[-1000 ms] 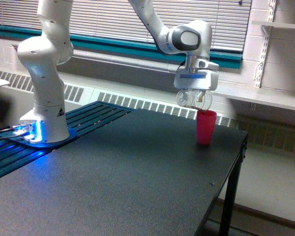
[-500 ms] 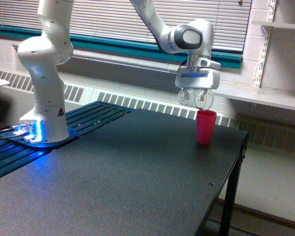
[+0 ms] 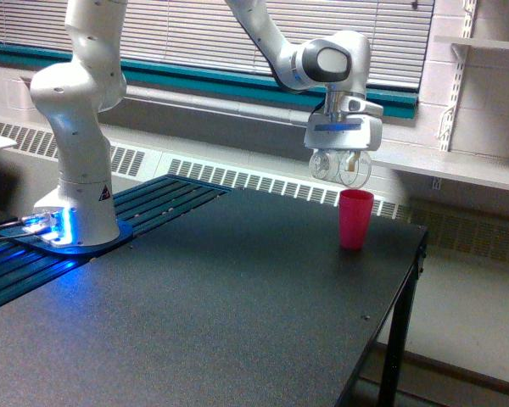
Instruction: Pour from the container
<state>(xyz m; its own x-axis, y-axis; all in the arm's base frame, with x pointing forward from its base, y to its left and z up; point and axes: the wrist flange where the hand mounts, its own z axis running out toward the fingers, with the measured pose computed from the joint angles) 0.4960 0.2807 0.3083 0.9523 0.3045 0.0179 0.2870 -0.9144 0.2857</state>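
Note:
The container [image 3: 340,167] is a small clear plastic cup, lying tipped on its side in my gripper [image 3: 341,164], which is shut on it. It hangs just above the rim of an upright pink cup [image 3: 355,219], a small gap apart. The pink cup stands on the black table [image 3: 195,305] near its far corner at the exterior view's right. I cannot tell whether anything is inside either cup.
The arm's white base [image 3: 75,212] sits on a blue-lit mount at the exterior view's left. A slatted radiator cover [image 3: 263,182] runs behind the table. The table's edge [image 3: 390,305] drops off just beside the pink cup.
My gripper with the clear container has risen slightly and shifted a little to the exterior view's right, opening a gap above the pink cup's rim.

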